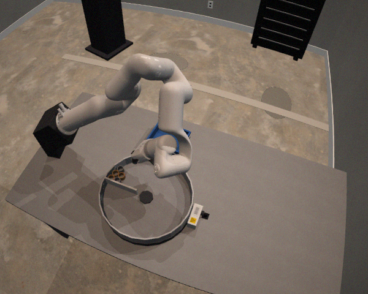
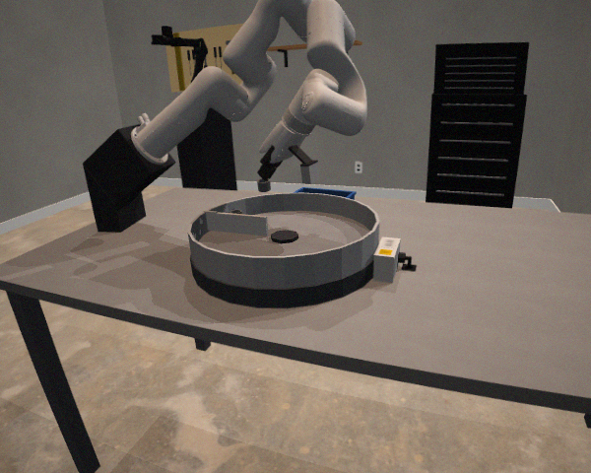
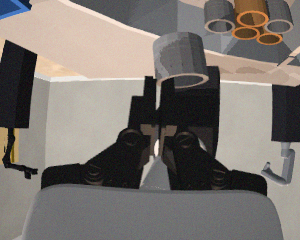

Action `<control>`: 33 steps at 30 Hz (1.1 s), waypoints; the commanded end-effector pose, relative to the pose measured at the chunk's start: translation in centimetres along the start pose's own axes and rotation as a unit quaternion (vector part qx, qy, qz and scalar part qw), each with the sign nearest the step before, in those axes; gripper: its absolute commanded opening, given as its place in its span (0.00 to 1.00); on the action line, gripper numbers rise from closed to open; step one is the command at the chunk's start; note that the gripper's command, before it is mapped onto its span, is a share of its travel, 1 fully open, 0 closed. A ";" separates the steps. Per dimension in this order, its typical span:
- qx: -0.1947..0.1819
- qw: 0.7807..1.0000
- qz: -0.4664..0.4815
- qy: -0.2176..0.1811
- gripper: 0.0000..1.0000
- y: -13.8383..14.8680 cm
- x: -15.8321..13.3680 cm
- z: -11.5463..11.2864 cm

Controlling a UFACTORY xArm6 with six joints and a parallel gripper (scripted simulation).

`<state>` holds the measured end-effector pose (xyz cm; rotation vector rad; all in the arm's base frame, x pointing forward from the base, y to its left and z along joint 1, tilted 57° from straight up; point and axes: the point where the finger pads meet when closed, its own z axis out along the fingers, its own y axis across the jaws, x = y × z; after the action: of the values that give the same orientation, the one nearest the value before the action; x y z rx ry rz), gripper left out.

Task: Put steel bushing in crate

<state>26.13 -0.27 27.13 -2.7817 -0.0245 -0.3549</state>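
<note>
The end effector [image 3: 169,96] is seen pressed together on the wall of one steel bushing [image 3: 181,60], a grey cylinder pinched at its rim and carried clear of everything below. In the exterior view the end effector [image 2: 267,171] is held above the far rim of the turning table, with the steel bushing [image 2: 263,185] hanging at its tip, in the air and near the crate but not over it.

The grey surface [image 2: 489,285] is shown carrying the whole setup. The white arm [image 1: 175,104] is bent in a high arch from its black pedestal [image 1: 46,139] at the surface's left corner and is folded back down toward the turning table. The turning table [image 1: 140,235], a wide round tray with a low grey wall, is placed near the middle of the surface; a dark hub [image 1: 145,196] is seen at its centre and a straight grey divider [image 1: 121,185] runs from the wall toward the hub. A small white box with a yellow label [image 1: 195,215] is attached outside the wall. The blue crate [image 1: 153,133] is set just beyond the turning table's far side and is largely covered by the arm in the top view. The remaining bushings [image 1: 116,173], grey and orange, are clustered against the wall behind the divider.
</note>
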 end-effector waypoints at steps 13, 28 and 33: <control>-0.008 1.000 0.002 -0.002 0.00 -10.3 0.7 -0.3; -0.008 1.000 0.002 -0.003 0.00 -17.4 1.1 -0.5; -0.008 1.000 0.002 -0.002 0.00 -20.6 1.2 -0.5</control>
<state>25.85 15.60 33.33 -2.7579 -0.0333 -0.3501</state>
